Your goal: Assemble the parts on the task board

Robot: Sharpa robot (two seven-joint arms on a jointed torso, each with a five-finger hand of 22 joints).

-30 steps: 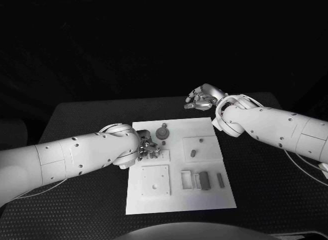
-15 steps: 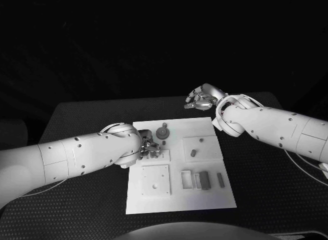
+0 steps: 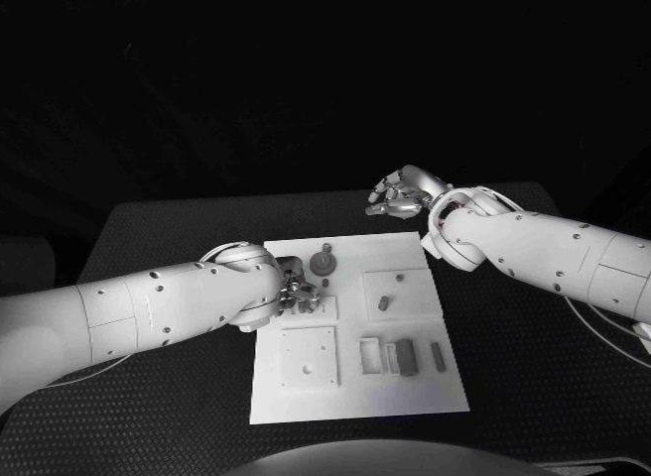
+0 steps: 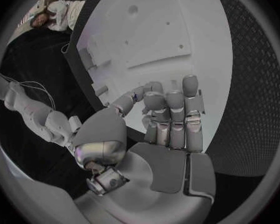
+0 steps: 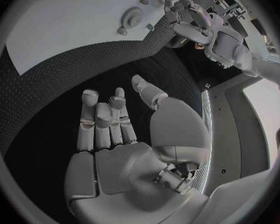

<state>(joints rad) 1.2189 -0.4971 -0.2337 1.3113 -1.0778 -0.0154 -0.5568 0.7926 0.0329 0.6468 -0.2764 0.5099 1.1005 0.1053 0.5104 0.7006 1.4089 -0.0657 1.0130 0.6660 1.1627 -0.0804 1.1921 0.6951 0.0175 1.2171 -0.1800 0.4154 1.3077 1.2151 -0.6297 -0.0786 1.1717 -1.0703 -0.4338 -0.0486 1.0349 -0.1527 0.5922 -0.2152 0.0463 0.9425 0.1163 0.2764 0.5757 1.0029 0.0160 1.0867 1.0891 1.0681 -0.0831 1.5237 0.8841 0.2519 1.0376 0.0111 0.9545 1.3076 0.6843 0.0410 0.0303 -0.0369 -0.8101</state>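
Barely any movement is seen since earlier: the left silver hand [image 3: 300, 295], fingers curled, is kept over the white task board [image 3: 357, 392] at centre frame, a small part [image 4: 135, 97] seemingly pinched at its fingertips; the right silver hand [image 3: 400, 194] is held empty, fingers loosely apart, at upper right.

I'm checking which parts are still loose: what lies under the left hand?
The left hand hovers over the task board at its left edge, beside a round part. Whether a part lies beneath its fingers is hidden.
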